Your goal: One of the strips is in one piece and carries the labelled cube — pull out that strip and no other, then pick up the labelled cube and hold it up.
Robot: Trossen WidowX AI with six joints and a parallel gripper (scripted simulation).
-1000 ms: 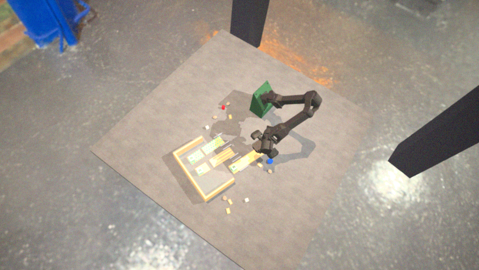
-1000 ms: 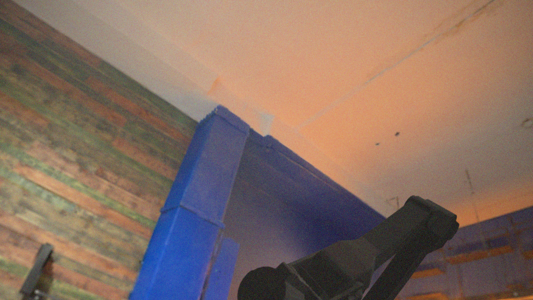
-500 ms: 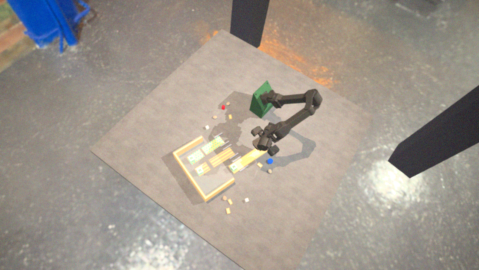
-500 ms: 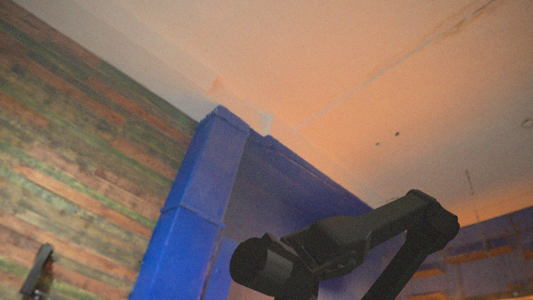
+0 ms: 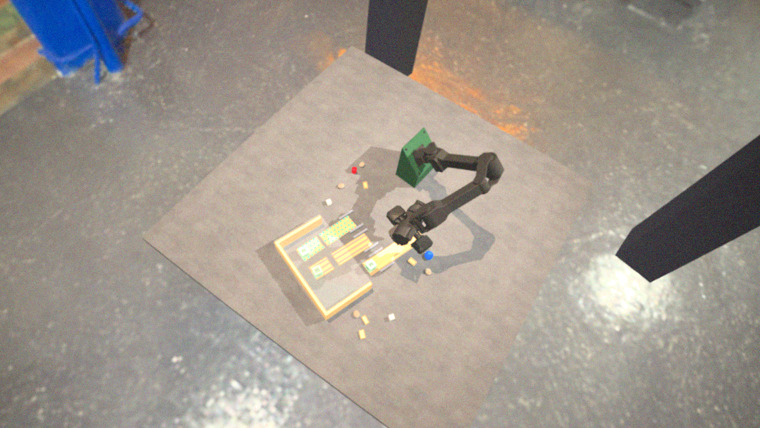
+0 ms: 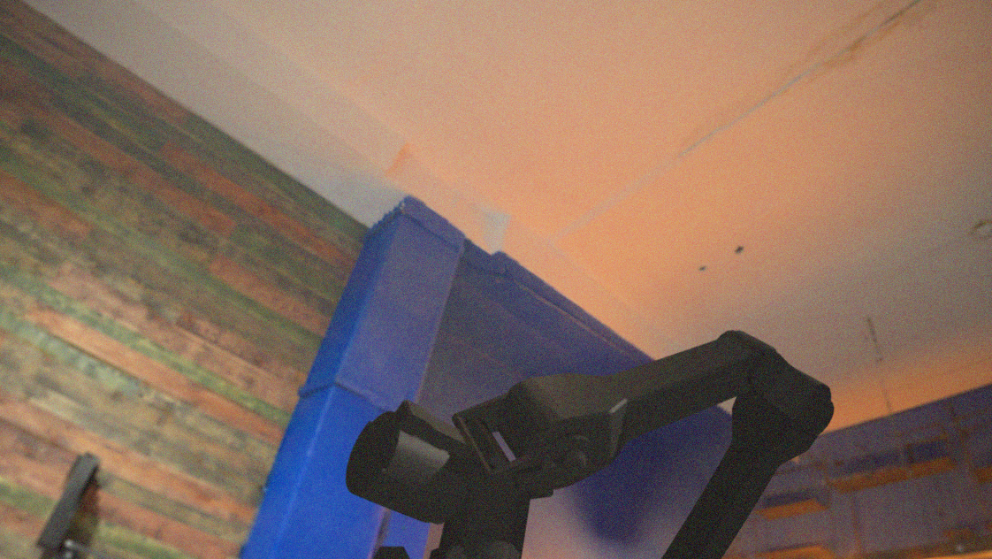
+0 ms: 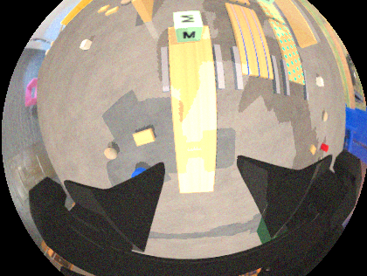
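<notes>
The plain yellow strip (image 5: 389, 256) (image 7: 194, 109) is in one piece and lies between low grey rails. A pale green cube (image 5: 370, 264) (image 7: 189, 27) marked M sits on its far end. My gripper (image 5: 409, 229) (image 7: 201, 163) is open and empty above the strip's near end, which shows between the fingers in the wrist view. The striped strip (image 5: 351, 250) (image 7: 250, 41) and the dotted strip (image 5: 339, 229) (image 7: 290, 52) each have a gap. Their separate far pieces bear cubes too. The exterior view shows only the arm, not the strips.
A wooden-walled tray (image 5: 300, 279) surrounds the far pieces. A blue piece (image 5: 428, 254) (image 7: 140, 170) and a small yellow block (image 5: 412, 261) (image 7: 144, 137) lie beside the plain strip. A red piece (image 5: 353, 170) (image 7: 324, 148) lies farther off. The arm stands on a green wedge (image 5: 412, 167).
</notes>
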